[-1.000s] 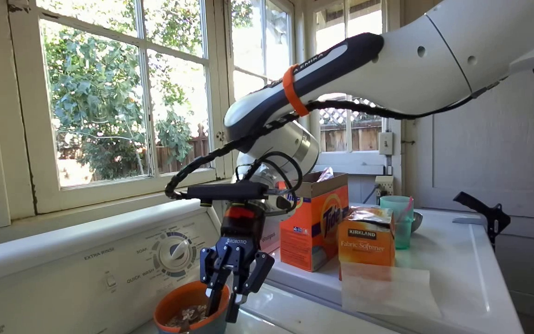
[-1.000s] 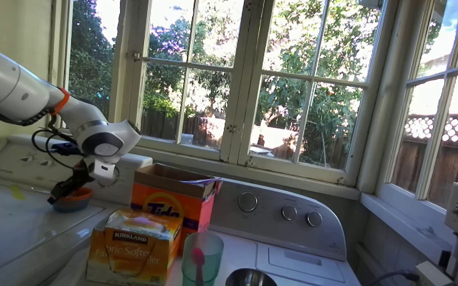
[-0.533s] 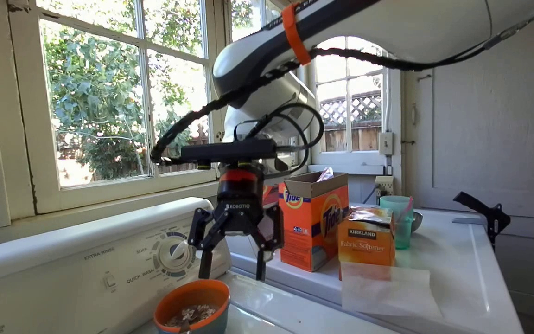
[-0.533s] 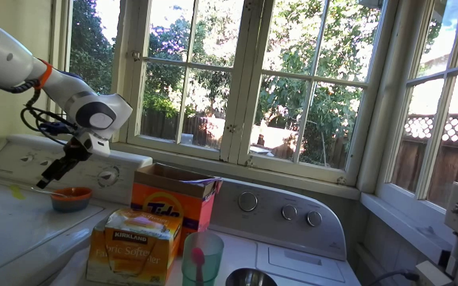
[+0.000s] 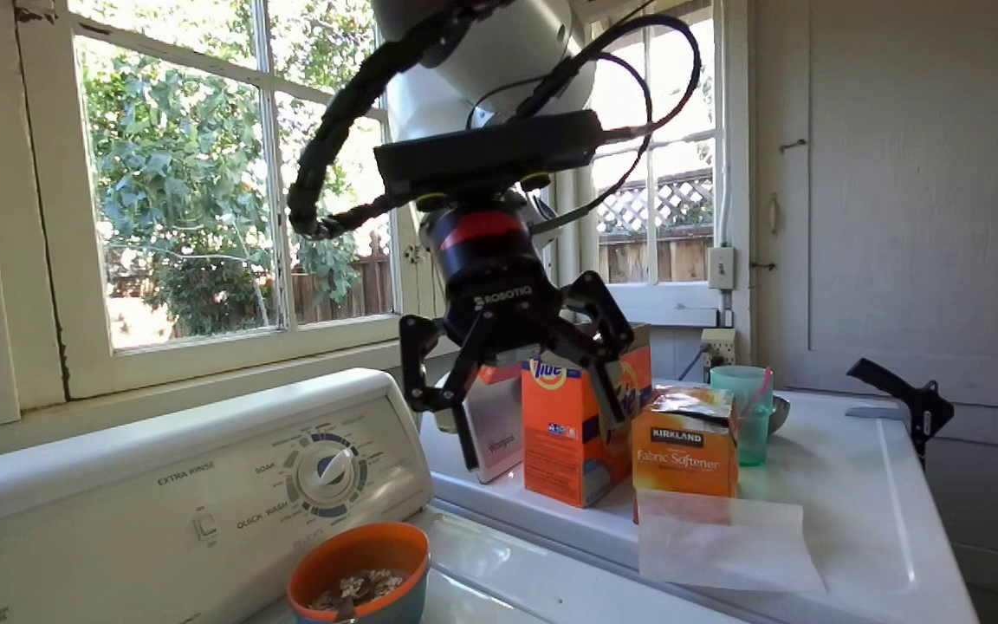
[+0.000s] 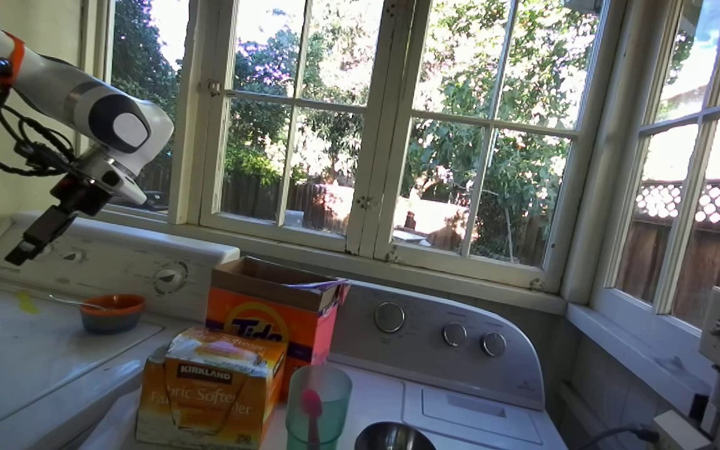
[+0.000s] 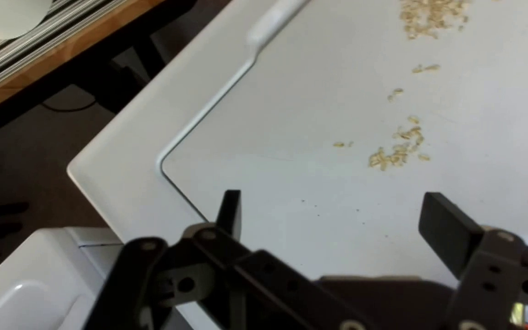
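My gripper (image 5: pixel 545 445) hangs in the air, open wide with nothing between its fingers. In the wrist view the fingers (image 7: pixel 449 233) stand far apart over the white washer top (image 7: pixel 300 137). Small pale flakes (image 7: pixel 397 156) lie scattered there, with a larger patch (image 7: pixel 433 16) at the upper edge. An orange-rimmed, blue-grey bowl (image 6: pixel 113 322) stands on the washer near its control panel, below the gripper and apart from it. Flakes (image 5: pixel 369 585) show inside that bowl. A thin metal spoon handle (image 6: pixel 72 302) sticks out over its rim.
An orange Tide box (image 5: pixel 555 433) and a Kirkland fabric softener box (image 5: pixel 685 459) stand on the neighbouring machine. Near them are a green cup (image 6: pixel 317 419) with a pink utensil and a metal bowl (image 6: pixel 394 437). The washer's control panel (image 5: pixel 248 485) rises behind the bowl.
A second ago the fingers were low at the bowl and closer together. They have spread wide, and the gripper has risen and moved away from the bowl, which stays in place.
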